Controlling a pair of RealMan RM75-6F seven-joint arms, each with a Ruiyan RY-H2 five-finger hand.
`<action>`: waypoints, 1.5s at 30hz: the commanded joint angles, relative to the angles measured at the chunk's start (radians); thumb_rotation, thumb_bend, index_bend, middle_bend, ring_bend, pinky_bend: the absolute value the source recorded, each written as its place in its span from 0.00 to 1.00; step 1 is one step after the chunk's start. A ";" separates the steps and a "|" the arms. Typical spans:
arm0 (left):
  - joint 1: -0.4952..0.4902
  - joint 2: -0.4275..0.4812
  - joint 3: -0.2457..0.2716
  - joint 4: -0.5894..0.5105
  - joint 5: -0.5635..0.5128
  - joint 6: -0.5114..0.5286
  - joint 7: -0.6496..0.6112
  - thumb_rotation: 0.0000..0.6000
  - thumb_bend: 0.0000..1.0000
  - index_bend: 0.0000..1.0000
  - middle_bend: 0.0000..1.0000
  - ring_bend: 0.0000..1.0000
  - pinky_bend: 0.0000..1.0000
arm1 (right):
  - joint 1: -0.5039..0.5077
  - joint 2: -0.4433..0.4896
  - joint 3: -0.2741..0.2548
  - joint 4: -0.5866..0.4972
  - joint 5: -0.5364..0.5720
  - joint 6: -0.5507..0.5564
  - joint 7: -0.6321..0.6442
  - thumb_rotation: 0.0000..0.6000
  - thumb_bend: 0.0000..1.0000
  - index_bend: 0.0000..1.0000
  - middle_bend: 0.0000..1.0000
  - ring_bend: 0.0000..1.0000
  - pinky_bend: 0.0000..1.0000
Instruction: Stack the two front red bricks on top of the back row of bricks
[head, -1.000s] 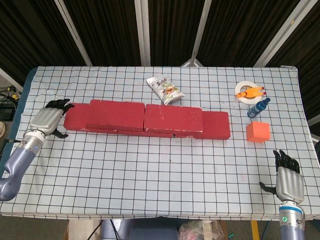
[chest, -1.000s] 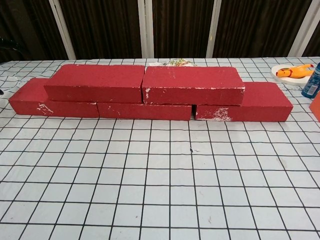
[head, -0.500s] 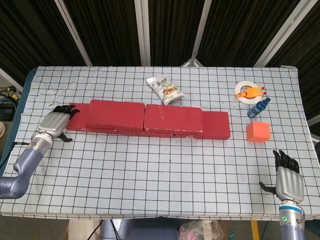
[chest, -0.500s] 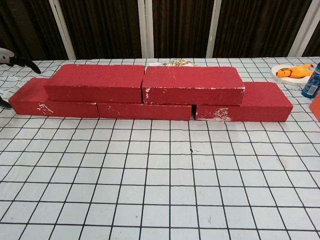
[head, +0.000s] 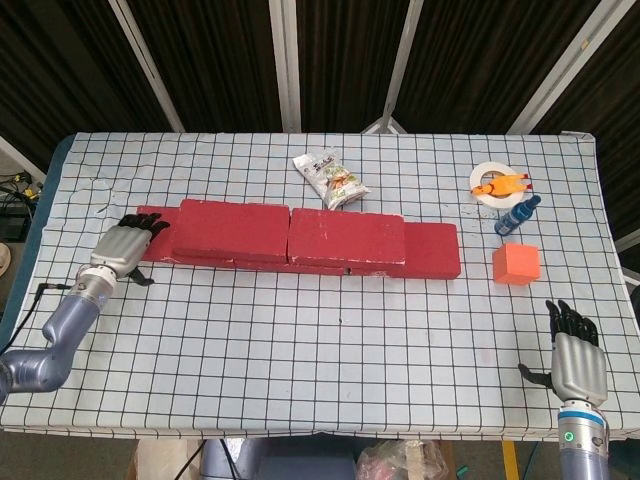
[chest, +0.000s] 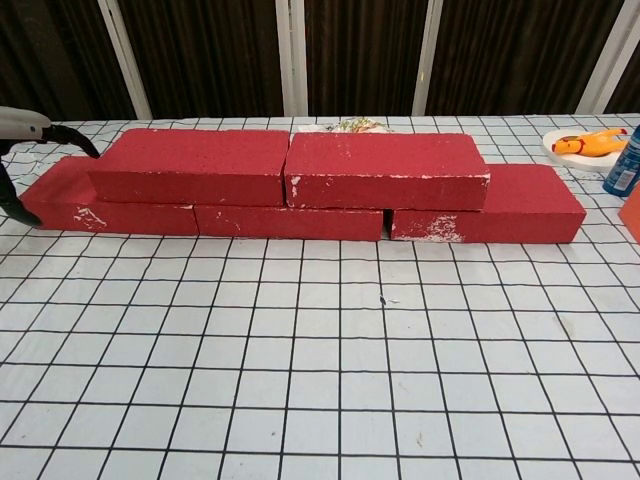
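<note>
The left robot hand (head: 125, 245) has slid in closer to the bricks than it was a moment ago; nothing else has moved. Its fingers are spread over the left end of the bottom left brick (chest: 70, 200), holding nothing, maybe to push that brick straight.

Next come the red bricks. I count five. Three lie in a row on the desk (head: 330, 350): that left one, the middle brick (chest: 290, 222) and the right brick (chest: 500, 205). Two lie on top, the top left brick (chest: 195, 165) and the top right brick (chest: 385, 168). They touch end to end, and each one sits across a gap below, like a wall. So the stacking looks done.

Behind them is one snack bag (head: 330, 178). Further right are one tape roll (head: 490, 176) with one rubber chicken (head: 500, 187) on it, one blue bottle (head: 517, 215) and one orange cube (head: 516, 264).

The right robot hand (head: 578, 362) hovers above the desk near the front right corner, fingers apart, empty, well apart from the bricks.
</note>
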 joint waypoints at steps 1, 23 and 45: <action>-0.002 -0.005 -0.001 0.002 -0.002 -0.002 0.003 1.00 0.00 0.12 0.02 0.00 0.00 | 0.000 0.000 -0.001 0.000 0.000 0.000 0.000 1.00 0.18 0.02 0.00 0.00 0.00; -0.014 -0.005 -0.005 -0.016 -0.011 0.003 0.030 1.00 0.00 0.12 0.02 0.00 0.00 | 0.001 0.000 -0.001 -0.002 0.004 0.002 -0.002 1.00 0.18 0.02 0.00 0.00 0.00; -0.015 0.001 -0.004 -0.033 -0.012 0.011 0.035 1.00 0.00 0.12 0.02 0.00 0.00 | 0.000 0.002 -0.003 -0.003 0.002 0.004 0.002 1.00 0.18 0.02 0.00 0.00 0.00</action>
